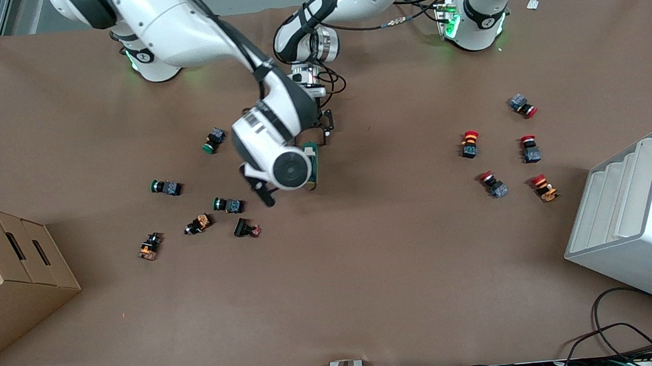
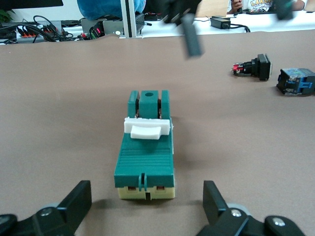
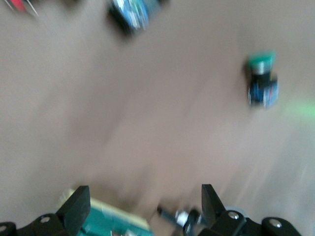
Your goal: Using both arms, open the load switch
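Load switch (image 2: 145, 147) lies on table, just ahead of left fingers (image 2: 78, 199), untouched.

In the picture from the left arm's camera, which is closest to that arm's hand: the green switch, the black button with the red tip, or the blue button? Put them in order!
1. The green switch, on the table right in front of the open left hand.
2. The blue button, off to one side.
3. The black button with the red tip, beside the blue one; those two are nearly level, so their order is a close call.
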`<state>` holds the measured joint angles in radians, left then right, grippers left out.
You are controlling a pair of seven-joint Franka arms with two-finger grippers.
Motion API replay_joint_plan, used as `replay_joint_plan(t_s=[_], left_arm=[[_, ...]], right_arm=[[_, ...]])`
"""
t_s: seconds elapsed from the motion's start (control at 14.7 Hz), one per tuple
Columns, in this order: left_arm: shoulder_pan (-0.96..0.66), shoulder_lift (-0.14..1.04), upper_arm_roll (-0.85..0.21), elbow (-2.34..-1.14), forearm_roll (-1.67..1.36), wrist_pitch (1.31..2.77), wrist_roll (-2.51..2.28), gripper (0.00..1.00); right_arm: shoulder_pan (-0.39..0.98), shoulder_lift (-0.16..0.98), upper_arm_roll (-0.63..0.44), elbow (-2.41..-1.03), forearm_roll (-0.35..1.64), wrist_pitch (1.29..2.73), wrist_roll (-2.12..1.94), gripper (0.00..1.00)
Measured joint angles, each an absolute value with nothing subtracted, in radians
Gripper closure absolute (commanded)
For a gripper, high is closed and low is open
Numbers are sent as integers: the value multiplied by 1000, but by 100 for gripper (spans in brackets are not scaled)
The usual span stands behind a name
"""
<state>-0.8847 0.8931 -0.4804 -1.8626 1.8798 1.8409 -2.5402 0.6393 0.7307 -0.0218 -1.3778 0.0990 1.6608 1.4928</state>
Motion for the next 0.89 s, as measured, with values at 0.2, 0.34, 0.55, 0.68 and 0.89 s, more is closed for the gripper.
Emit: replay_joint_plan(t_s=[0.2,0.34,0.55,0.68,0.89], left_arm=[[-885,892,-487,-1847,1829,1842,-2517,1],[-885,885,-498,-1828,1753,1843,-2463,1],[-884,859,-508,-1795,1649,1844,-2405,1],[-882,839,-517,-1754,1565,1845,-2350,1],[-864,800,-523,-1678,1439,1845,-2243,1]], right_arm=[[511,670,-27,-1375,72,1645,1228,0],[420,626,-30,-1374,68,1618,1035,0],[282,565,-31,-1375,28,1569,718,0],[195,532,-31,-1375,13,1547,508,0],[97,484,-30,-1373,10,1539,283,0]])
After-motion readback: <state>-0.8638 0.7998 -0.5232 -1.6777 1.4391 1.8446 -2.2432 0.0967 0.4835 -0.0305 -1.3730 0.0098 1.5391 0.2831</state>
